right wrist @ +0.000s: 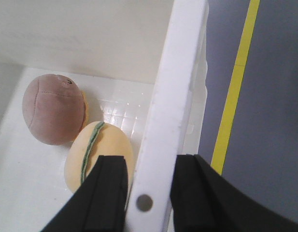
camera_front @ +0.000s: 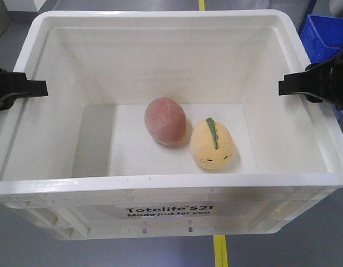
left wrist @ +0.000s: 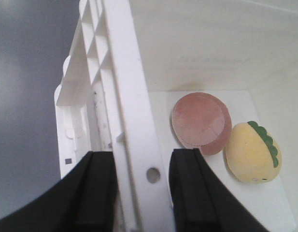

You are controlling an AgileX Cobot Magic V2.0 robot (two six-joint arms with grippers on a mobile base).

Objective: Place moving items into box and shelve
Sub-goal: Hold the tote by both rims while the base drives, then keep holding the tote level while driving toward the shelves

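Evidently left gripper (left wrist: 141, 162) and right gripper (right wrist: 149, 162) each clamp one box (camera_front: 160, 187) holding two toys (camera_front: 166, 121) (camera_front: 213, 144).

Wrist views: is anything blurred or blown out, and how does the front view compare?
Left wrist view: the left gripper and box rim are blurred up close. Right wrist view: the right gripper blurs, the rim glares white, the reddish-brown toy shows its seams. Front view: sharp, even light, soft shadows.
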